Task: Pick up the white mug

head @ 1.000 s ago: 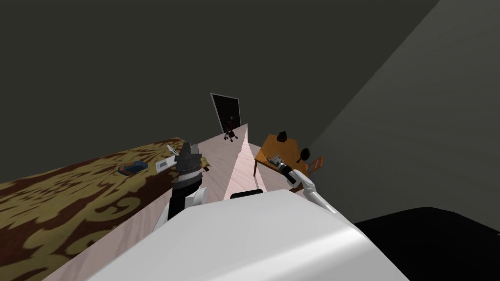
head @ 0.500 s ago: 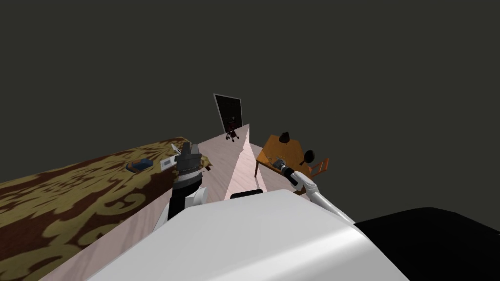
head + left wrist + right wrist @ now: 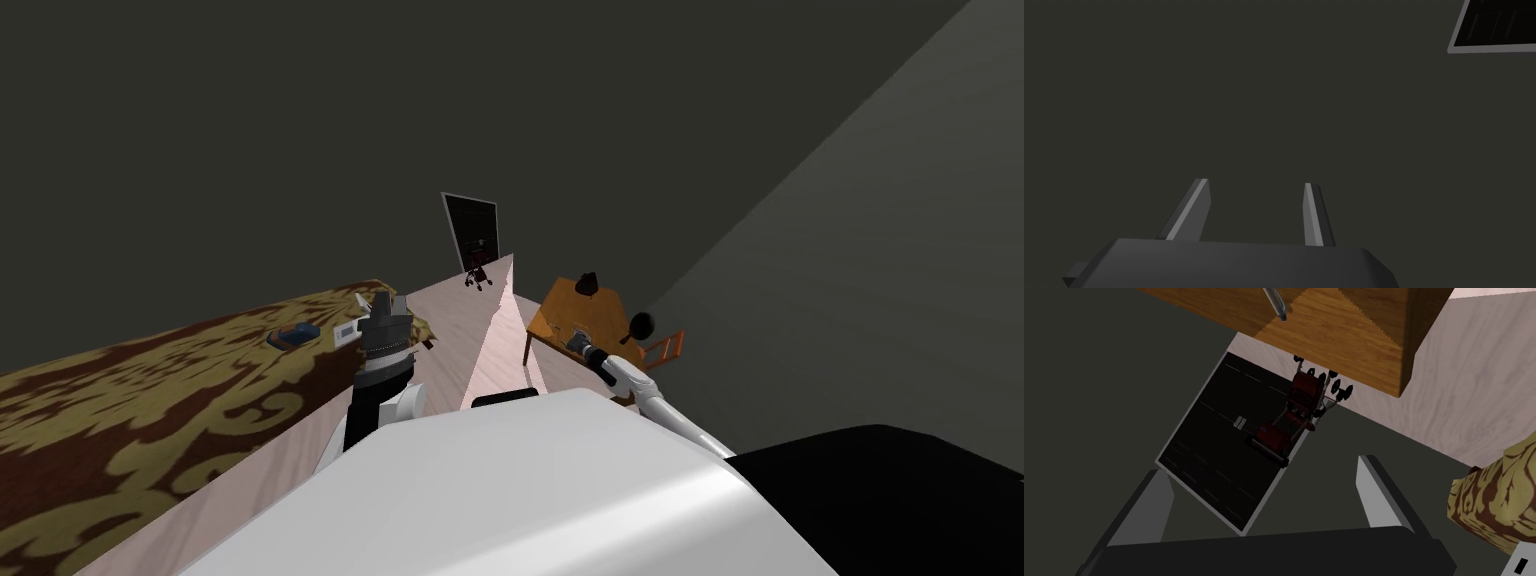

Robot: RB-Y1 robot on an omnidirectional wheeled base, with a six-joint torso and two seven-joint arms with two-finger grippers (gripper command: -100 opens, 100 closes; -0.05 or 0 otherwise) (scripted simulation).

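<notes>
left gripper (image 3: 1256,183): was raised by the end of the patterned cover, on my left. its fingers stood somewhat parted and nothing lay between them.
right gripper (image 3: 1260,465): was reached out over the near edge of the wooden table (image 3: 565,305). its fingers stood wide apart and held nothing.
ahead of the right gripper: a dark panel (image 3: 1214,453) in a pale frame, with a red wheeled chair (image 3: 1296,413) just in front of it. a corner of the wooden table came between the gripper and them.
white mug: its place could not be told from these views.
table top: a dark lump (image 3: 587,283) sat toward the far side and a dark round thing (image 3: 640,322) at the right-hand edge. a thin grey pen-like thing (image 3: 1275,303) lay on the wood.
orange chair (image 3: 665,348): stood just beside the wooden table, on its right side.
patterned cover (image 3: 150,420): brown and gold, spread wide on my left.
on the cover: a blue thing (image 3: 292,335) and, beside it, a flat white thing (image 3: 347,330) with a dark mark, both near the left forearm.
floor (image 3: 455,310): pale wood-grain, running between the patterned cover and the wooden table toward the dark panel.
</notes>
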